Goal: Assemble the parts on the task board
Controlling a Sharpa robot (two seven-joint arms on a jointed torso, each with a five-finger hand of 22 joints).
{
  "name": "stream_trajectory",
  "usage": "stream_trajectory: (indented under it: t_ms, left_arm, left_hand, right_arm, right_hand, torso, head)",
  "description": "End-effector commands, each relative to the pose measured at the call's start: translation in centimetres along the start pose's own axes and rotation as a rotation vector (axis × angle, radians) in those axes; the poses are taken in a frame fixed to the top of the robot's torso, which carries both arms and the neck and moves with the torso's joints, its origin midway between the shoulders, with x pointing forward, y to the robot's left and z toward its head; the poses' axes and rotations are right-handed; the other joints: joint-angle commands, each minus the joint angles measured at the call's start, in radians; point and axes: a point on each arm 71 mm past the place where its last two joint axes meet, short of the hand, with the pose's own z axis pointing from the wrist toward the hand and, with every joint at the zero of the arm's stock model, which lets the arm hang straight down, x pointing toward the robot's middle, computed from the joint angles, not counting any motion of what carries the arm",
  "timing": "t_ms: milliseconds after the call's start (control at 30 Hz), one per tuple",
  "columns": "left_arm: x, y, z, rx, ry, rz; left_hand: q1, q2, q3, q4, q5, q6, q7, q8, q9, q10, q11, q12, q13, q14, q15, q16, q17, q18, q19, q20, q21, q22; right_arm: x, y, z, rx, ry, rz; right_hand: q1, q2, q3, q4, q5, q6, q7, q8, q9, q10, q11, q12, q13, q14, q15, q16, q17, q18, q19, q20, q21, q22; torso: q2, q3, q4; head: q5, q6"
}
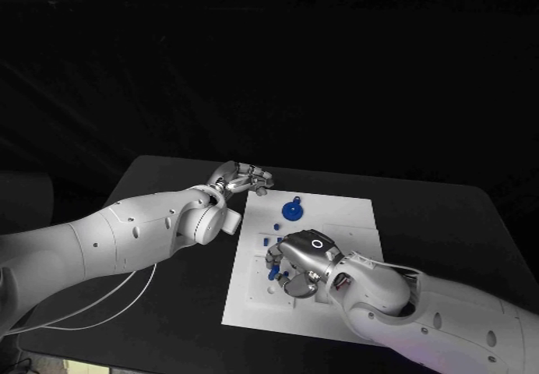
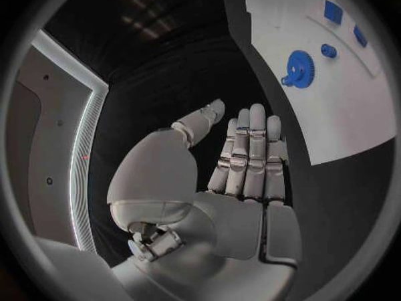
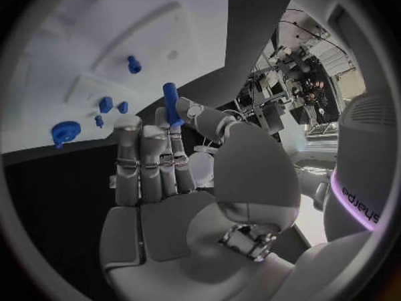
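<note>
While the right hand [image 1: 301,261] hangs over the near middle of the task board [image 1: 337,214], it pinches a slim blue peg [image 3: 170,103] between its thumb and a fingertip — the right wrist view shows the peg standing up above the fingers [image 3: 144,157], which lie side by side and nearly straight. In the head view a bit of that blue peg [image 1: 273,272] peeks out at the hand's left edge, just above the white plate.

The board lies flat in the middle of the black table [image 1: 449,226]. On its far part rests a blue gear [image 1: 292,210], lying flat, with a small blue knob jutting from its rim; the left wrist view shows the same gear [image 2: 299,65] with a small round blue piece [image 2: 328,50] just beside it and two squarish blue pieces [image 2: 333,11] farther along the plate. Shallow raised outlines mark the board's surface, and a few small blue parts [image 1: 266,241] sit near them, just left of the right hand; whether they stand in holes or merely lie on top cannot be told.

The left hand [image 1: 241,179] hovers off the board's far left corner, over bare table — it holds nothing, its fingers [image 2: 250,154] partly bent and close together, the thumb angled apart.
</note>
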Motion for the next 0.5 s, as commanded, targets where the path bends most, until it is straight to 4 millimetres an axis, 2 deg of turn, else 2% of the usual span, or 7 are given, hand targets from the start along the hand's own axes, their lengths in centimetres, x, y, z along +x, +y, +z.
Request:
stream_trajectory:
  t_ms: [33,500]
  left_arm:
    - [0.3,-0.2,0.1,0.013,0.015,-0.010]
    - [0.5,-0.3,0.1,0.014,0.020,-0.012]
  left_hand:
    - [0.002,0.011,-0.007,0.000,-0.002,-0.006,-0.001,0.004,-0.001,-0.006,0.001,-0.005,-0.001,0.006,-0.002,-0.006,0.002,-0.005,0.003,0.005,-0.007,0.002]
    - [0.002,0.011,-0.008,0.000,-0.003,-0.006,-0.001,0.005,-0.002,-0.006,0.001,-0.005,-0.002,0.006,-0.002,-0.007,0.003,-0.005,0.003,0.005,-0.007,0.002]
  right_arm:
    - [0.7,0.8,0.2,-0.037,-0.005,-0.028]
    - [3.5,1.1,0.4,-0.037,0.038,-0.044]
  right_hand:
    - [-0.003,0.007,0.007,0.000,-0.001,0.008,-0.002,0.004,0.000,0.036,-0.007,0.002,0.002,0.000,-0.010,0.004,-0.001,0.086,0.003,-0.007,0.007,0.019]
    - [-0.003,0.008,0.008,-0.004,-0.001,0.008,-0.002,0.004,0.001,0.036,-0.007,0.002,0.003,0.000,-0.010,0.003,-0.001,0.086,0.004,-0.008,0.008,0.019]
  torso:
    - [0.000,-0.0004,-0.0001]
    - [0.000,0.0006,-0.0008]
  head:
    - [0.006,-0.002]
    - [0.015,-0.012]
